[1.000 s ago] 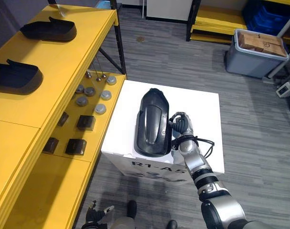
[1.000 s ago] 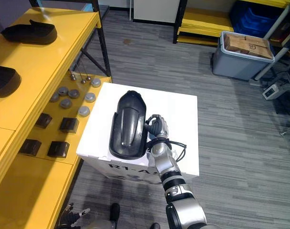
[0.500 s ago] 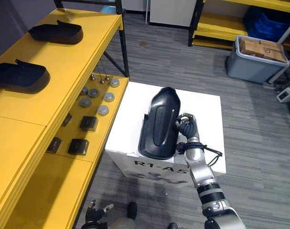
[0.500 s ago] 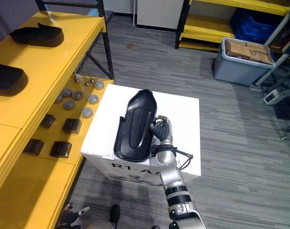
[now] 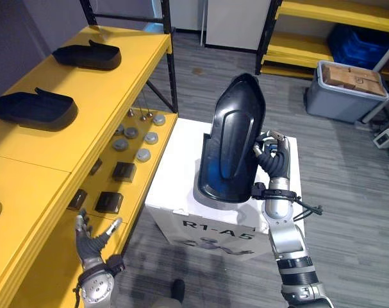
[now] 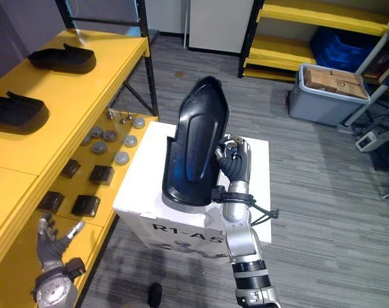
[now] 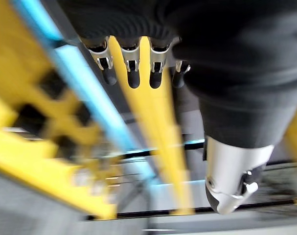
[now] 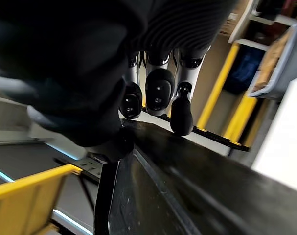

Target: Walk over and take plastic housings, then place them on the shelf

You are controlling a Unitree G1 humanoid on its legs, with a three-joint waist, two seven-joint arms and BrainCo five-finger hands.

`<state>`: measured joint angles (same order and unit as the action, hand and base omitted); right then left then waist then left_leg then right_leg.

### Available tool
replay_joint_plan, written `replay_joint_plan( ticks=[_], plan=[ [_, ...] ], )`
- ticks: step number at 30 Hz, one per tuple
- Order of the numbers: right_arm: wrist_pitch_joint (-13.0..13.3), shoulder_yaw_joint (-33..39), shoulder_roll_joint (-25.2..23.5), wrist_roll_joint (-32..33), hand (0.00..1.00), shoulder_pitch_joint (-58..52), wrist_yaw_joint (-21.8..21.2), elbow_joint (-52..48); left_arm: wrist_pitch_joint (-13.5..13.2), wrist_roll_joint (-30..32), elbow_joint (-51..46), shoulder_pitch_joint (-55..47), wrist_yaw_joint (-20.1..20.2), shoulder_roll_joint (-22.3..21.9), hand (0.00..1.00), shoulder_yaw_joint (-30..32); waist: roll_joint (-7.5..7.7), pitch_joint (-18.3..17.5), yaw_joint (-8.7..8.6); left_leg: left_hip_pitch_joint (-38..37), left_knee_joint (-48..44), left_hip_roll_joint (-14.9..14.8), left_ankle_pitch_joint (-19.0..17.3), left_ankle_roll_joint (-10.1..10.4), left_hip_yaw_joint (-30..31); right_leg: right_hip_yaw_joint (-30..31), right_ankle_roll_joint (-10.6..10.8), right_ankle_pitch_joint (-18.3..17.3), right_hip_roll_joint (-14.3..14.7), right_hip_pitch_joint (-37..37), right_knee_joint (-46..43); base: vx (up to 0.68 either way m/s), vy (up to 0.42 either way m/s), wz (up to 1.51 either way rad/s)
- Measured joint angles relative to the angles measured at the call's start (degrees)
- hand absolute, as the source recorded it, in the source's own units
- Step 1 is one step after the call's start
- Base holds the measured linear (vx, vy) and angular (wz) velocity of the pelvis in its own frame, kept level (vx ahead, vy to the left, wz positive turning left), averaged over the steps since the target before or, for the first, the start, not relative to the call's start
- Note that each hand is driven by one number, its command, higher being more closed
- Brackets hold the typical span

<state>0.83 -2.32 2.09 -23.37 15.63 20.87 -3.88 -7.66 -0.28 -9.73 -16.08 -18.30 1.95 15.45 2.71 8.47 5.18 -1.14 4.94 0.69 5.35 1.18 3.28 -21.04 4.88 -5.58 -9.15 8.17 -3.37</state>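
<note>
My right hand curls on the edge of the housing, upright above the box; I should swing it slowly to the shelf, clear of the 3 housings there, left hand open and low.

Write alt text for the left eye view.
The right hand grips a black housing by its edge and holds it nearly upright over a white box. To the left, a yellow shelf carries a far housing, a near housing and a third at the left edge of the view. The left hand hangs open beside the shelf.
</note>
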Motion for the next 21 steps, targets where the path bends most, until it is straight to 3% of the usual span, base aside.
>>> replay_joint_plan(
  ticks=[6, 10, 15, 21],
  plan=[
    [0.5, -2.37, 0.39, -0.5, 1.0, -0.34, -0.02, -0.9, -3.0, -0.81, -10.72, 1.91, -0.16, 0.39, 0.0, -6.28, -0.81, -1.73, -0.9, -0.55, 0.02, 0.07, 0.31, -0.45, 0.1, 0.03, 0.0, 0.0, -0.08, 0.36, -0.51, -0.03, -0.002, 0.01],
    [1.5, -6.8, 0.92, -0.64, 1.0, -0.92, -0.32, -4.89, -4.91, -4.3, -12.88, 3.93, 1.73, 1.86, 0.0, -15.17, -1.65, -2.55, -1.49, -0.67, 0.02, -0.05, 0.44, -0.61, -0.17, 0.44, 0.0, 0.0, -0.1, 0.04, -1.07, -0.03, -0.001, -0.04],
    [2.69, -11.06, 1.61, -1.73, 1.0, -0.85, -1.24, -4.94, -5.0, -11.13, -12.86, 6.12, 6.53, 3.45, 0.0, -22.54, -1.7, -3.47, -1.55, -1.12, 0.02, -0.27, 0.46, -0.61, -1.01, 1.41, 0.0, 0.01, -0.03, -0.11, -1.31, -0.01, -0.002, -0.08],
    [2.69, -14.42, 2.34, -1.77, 1.0, -0.24, -1.71, -4.94, -4.95, -14.4, -11.26, 7.54, 8.41, 5.27, 0.0, -26.37, -1.69, -4.38, -2.44, -1.13, 0.03, -0.43, 0.46, -0.61, -1.57, 1.95, -0.02, 0.05, 0.04, -0.8, -1.37, -0.01, -0.001, -0.05]
  ],
)
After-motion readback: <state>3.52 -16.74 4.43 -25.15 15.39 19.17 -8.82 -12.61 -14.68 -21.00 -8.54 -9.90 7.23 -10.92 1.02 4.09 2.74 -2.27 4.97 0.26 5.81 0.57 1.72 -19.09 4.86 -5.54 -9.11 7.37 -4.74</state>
